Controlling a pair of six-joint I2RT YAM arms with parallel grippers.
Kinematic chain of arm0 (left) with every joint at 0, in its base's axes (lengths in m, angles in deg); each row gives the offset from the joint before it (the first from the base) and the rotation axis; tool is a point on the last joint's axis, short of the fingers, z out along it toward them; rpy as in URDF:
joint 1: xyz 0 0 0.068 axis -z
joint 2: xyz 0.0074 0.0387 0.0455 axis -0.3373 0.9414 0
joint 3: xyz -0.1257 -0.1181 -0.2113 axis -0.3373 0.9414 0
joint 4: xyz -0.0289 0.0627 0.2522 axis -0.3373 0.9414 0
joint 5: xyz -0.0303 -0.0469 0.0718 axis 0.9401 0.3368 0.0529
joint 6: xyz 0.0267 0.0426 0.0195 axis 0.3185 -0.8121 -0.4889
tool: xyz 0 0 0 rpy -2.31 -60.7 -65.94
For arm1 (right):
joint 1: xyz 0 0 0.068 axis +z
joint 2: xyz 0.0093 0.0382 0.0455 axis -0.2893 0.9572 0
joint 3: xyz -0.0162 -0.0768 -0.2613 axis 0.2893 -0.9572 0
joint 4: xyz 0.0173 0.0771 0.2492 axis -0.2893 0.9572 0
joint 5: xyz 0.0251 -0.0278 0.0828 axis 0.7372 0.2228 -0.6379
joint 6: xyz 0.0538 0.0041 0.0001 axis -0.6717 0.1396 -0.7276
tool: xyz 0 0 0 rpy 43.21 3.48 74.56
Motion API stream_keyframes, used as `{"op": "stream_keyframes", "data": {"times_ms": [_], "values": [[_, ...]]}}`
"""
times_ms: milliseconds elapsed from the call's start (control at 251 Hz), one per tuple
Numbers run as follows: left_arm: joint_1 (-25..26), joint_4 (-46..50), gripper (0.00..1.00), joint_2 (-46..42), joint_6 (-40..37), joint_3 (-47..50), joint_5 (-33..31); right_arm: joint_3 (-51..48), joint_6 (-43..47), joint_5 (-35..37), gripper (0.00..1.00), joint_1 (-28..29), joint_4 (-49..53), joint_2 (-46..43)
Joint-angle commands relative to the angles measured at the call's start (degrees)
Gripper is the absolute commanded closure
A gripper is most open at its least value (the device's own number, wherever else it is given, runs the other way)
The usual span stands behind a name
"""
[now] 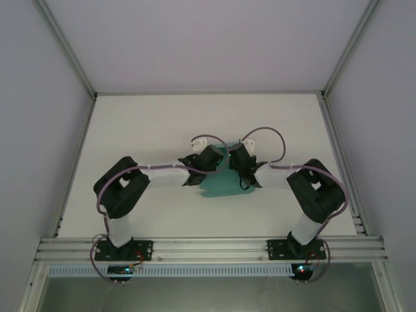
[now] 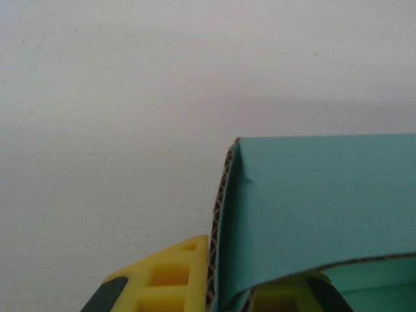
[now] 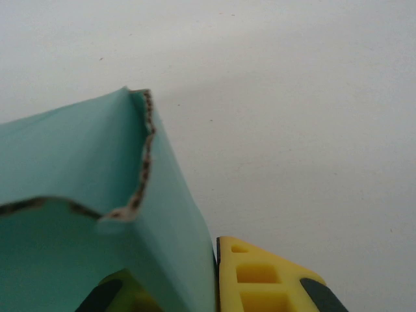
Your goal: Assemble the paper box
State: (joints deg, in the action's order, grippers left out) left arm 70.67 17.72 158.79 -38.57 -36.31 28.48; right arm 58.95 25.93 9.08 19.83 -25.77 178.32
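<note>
Gripping the paper box from both sides, I hold it near the middle of the white table, with most of the teal card lying toward my bases.

Left gripper: positioned at the left part of the box's far edge. In the left wrist view, the left gripper is nearly closed, with an upright teal wall of the paper box between its yellow fingers. The outer finger lies against the wall's exposed corrugated edge. The other finger sits under the curved card on the inner side.

Right gripper: positioned at the right part of the same edge, close to the left one. In the right wrist view, the right gripper is likewise narrowed onto a raised wall of the paper box. One yellow finger presses its outer face, the other sits inside. The wall's top edge is ragged and bent.
</note>
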Motion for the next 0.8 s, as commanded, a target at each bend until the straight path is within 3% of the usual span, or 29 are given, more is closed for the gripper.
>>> {"op": "stream_keyframes", "data": {"times_ms": [0, 212, 403, 507, 651, 794], "values": [[-7.18, 29.26, 1.00, 4.70, 13.93, 3.62, -12.44, 0.95, -17.05, 20.78, 1.00, -4.46, 21.76, 2.64], [-8.85, 33.64, 1.00, 7.26, 19.86, 2.98, -12.27, 3.33, -22.64, 21.96, 1.00, -4.97, 28.36, 3.97], [-6.03, 21.09, 1.00, 3.65, 6.65, 5.63, -10.89, 2.03, -16.66, 18.45, 1.00, -4.66, 20.08, 3.75], [-4.19, 14.14, 1.00, 1.82, -0.60, 6.60, -9.54, -0.81, -6.97, 14.80, 0.93, -3.48, 8.27, 2.67], [-2.28, 8.23, 1.00, 0.64, -7.53, 6.35, -6.30, -5.84, 8.46, 3.23, 0.77, -2.48, -9.85, 0.41], [-2.22, 3.84, 1.00, -0.50, -10.91, 6.32, -1.00, -8.45, 16.71, -5.29, 0.57, -1.95, -13.97, -2.86]]}}
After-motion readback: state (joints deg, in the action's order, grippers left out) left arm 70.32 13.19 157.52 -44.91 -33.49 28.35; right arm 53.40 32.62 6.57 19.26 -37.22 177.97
